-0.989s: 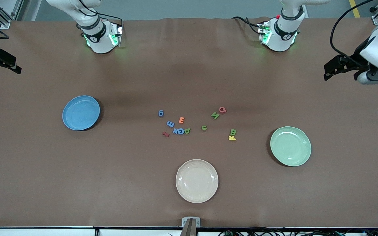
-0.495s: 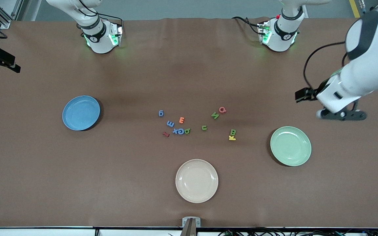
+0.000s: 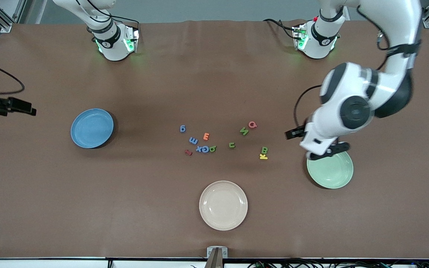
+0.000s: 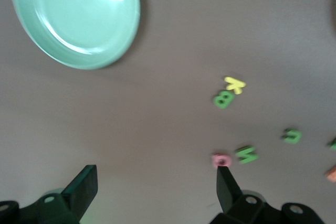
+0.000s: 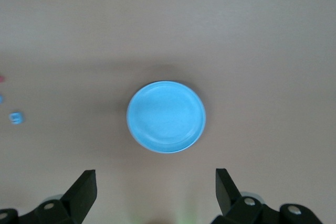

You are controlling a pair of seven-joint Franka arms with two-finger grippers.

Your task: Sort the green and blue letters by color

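Observation:
Four blue letters (image 3: 193, 140) and four green letters lie loose mid-table, mixed with other colours. The blue ones cluster toward the right arm's end; a green g (image 3: 212, 148) touches them. Green u (image 3: 231, 144), M (image 3: 244, 130) and B (image 3: 264, 150) lie toward the left arm's end. My left gripper (image 4: 155, 174) is open and empty, up over the table beside the green plate (image 3: 333, 176); B (image 4: 222, 98) and M (image 4: 245, 154) show in its view. My right gripper (image 5: 155, 182) is open and empty, over the right arm's end of the table, facing the blue plate (image 5: 166, 117).
A cream plate (image 3: 223, 205) sits nearest the front camera. An orange E (image 3: 206, 136), pink Q (image 3: 252, 124), yellow K (image 3: 263, 156) and a dark red letter (image 3: 188, 152) lie among the task letters. The blue plate (image 3: 92, 128) sits toward the right arm's end.
My left arm has swung in from the table's end to beside the green plate. My right arm has shifted a little nearer the front camera. The letters have not moved.

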